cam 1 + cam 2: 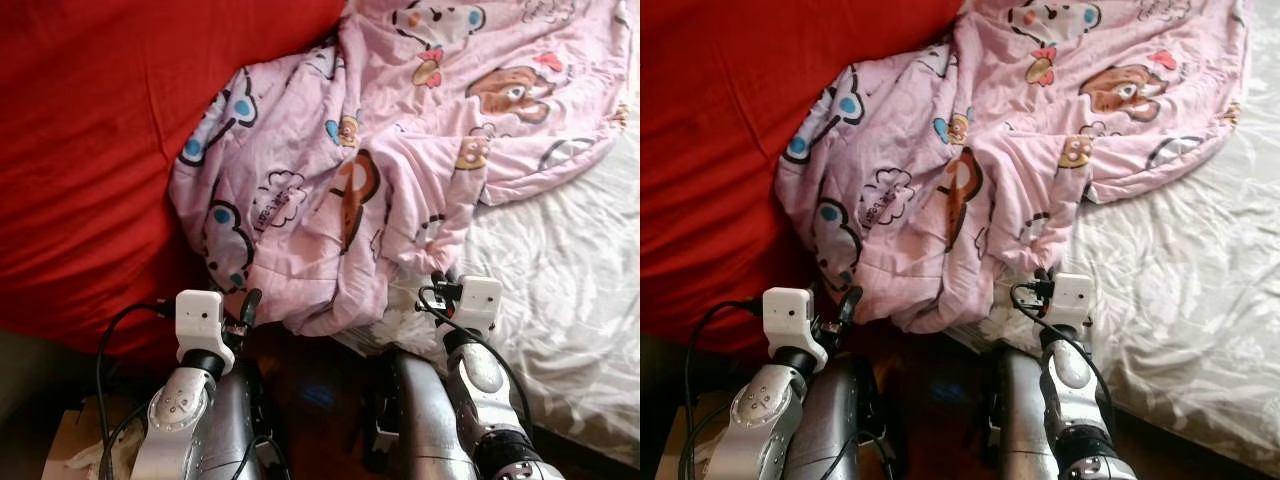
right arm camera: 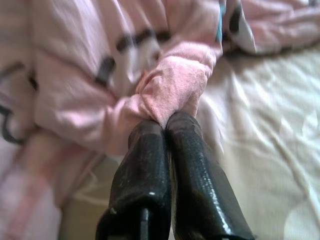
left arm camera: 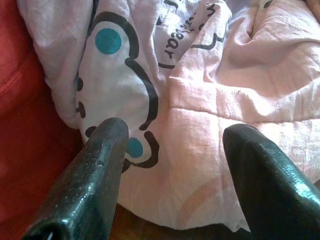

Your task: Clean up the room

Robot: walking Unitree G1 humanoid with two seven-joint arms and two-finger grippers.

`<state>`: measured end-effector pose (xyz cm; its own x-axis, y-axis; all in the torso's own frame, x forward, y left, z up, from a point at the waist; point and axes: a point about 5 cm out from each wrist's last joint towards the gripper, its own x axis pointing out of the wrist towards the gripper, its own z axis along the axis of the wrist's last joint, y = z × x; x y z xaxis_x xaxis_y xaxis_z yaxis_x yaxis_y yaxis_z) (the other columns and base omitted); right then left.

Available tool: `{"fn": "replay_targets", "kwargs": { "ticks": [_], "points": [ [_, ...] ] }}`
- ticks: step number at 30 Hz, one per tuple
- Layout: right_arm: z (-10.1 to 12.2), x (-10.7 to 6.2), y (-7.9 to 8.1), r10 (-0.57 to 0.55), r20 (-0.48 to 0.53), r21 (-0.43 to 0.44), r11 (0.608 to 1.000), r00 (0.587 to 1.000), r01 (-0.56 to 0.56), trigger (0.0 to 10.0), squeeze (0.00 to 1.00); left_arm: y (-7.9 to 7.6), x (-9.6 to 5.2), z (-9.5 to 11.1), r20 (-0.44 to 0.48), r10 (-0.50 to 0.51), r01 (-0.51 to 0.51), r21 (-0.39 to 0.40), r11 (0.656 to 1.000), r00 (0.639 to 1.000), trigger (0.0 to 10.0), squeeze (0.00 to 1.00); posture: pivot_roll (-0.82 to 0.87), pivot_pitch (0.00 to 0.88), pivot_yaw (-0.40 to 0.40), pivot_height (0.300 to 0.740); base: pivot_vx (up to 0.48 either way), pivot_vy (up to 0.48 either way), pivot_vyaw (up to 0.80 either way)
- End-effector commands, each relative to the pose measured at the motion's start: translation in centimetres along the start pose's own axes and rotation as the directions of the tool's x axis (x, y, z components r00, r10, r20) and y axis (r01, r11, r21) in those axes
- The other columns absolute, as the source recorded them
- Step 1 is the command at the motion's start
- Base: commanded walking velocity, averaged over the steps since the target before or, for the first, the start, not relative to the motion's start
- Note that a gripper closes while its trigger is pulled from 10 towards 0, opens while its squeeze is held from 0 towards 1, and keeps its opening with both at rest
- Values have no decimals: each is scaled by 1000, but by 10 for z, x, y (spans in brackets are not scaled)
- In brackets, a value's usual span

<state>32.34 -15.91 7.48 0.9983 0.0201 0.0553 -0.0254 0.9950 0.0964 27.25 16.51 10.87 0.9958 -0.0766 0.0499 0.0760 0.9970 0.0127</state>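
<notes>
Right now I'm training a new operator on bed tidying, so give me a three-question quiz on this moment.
1. True or false: the right gripper is shut on a fold of the pink quilt.
2. How do the left gripper's fingers stand? A) spread apart, near the quilt's lower edge B) pinched on the quilt C) clamped on the red cover
3. What lies under the quilt on the robot's right side?

Key: 1 true. 2 A. 3 the white sheet; the red cover lies on the robot's left.

pink cartoon quilt [image 1: 400, 150] bunched between red cover [image 1: 90, 150] and white sheet [image 1: 570, 280]
</notes>
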Motion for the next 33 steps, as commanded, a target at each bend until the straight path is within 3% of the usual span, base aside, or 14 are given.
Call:
{"fn": "replay_targets", "kwargs": {
  "ticks": [1, 17, 23, 29, 33],
  "points": [
    [-2, -4, 2, 7, 0, 4, 1000, 1000, -7, 10000, 0, 3, -4, -10, -31, 15, -15, 1, 1000, 999, 10000, 0, 4, 327, -39, 607, 0, 0, 0],
    [3, 2, 8, 6, 5, 23, 1000, 1000, -7, 10000, 0, 12, -5, -22, -56, 41, -41, 11, 999, 998, 10000, 0, 18, 290, -39, 702, 0, 0, 0],
    [3, 1, 6, 1, 5, 23, 1000, 1000, -1, 10000, 0, 20, -8, -40, -115, 59, -57, 19, 998, 992, 10000, 0, 16, 276, -38, 737, 0, 0, 0],
    [3, 1, 5, -8, 4, 24, 1000, 1000, 8, 10000, 0, 35, -19, -70, -229, 115, -112, 23, 993, 967, 10000, 0, 18, 257, -39, 740, 0, 0, 0],
    [3, 1, 5, -9, 4, 24, 1000, 1000, 9, 10000, 0, 37, -22, -78, -261, 123, -119, 29, 992, 957, 10000, 0, 19, 253, -41, 740, 0, 0, 0]
  ]
}}
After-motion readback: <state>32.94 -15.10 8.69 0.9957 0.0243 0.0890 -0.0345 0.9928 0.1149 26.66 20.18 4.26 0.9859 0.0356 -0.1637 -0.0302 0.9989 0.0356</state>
